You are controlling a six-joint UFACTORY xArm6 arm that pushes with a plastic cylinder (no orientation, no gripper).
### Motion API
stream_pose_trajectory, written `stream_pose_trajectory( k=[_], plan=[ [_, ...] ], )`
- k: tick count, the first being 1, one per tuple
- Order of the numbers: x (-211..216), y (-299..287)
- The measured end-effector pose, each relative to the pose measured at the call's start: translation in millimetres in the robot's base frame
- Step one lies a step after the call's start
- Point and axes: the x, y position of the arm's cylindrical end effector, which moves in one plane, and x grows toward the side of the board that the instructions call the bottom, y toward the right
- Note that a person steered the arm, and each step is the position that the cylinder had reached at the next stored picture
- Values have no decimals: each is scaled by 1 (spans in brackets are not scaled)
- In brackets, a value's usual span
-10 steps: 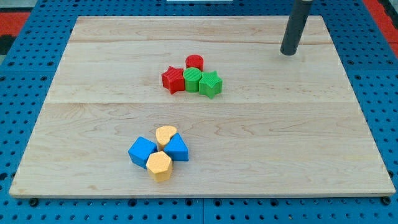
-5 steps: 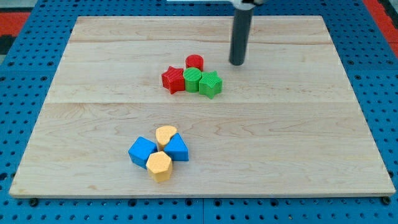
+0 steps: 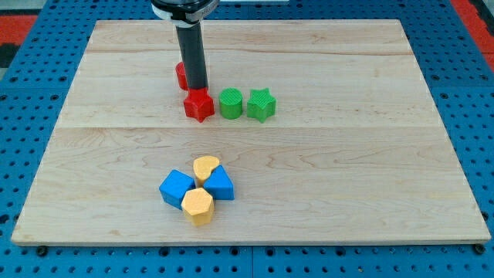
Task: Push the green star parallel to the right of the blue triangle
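Your rod stands upright in the upper middle of the board, with my tip [image 3: 197, 88] just above the red star [image 3: 199, 105].

There is no claw to read here: the arm ends in a plain dark rod, holding nothing. Behind it, on its left, you see part of a red block [image 3: 181, 75] whose shape the rod hides. Right of the red star a green cylinder [image 3: 231, 103] and then the green star [image 3: 261, 104] sit in a row, with small gaps between them. The green star is well apart from the blue triangle [image 3: 220, 184], which lies lower on the wooden board [image 3: 370, 170] in a tight cluster with a blue cube [image 3: 177, 188] and two yellow blocks, one above [image 3: 205, 167] and one below [image 3: 197, 206].
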Motion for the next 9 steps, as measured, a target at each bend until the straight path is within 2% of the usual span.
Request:
stream_pose_trajectory(
  k=[1, 4, 6, 7, 9],
  plan=[
    [14, 2],
    [17, 130],
    [73, 115],
    [69, 144],
    [24, 145]
  ],
)
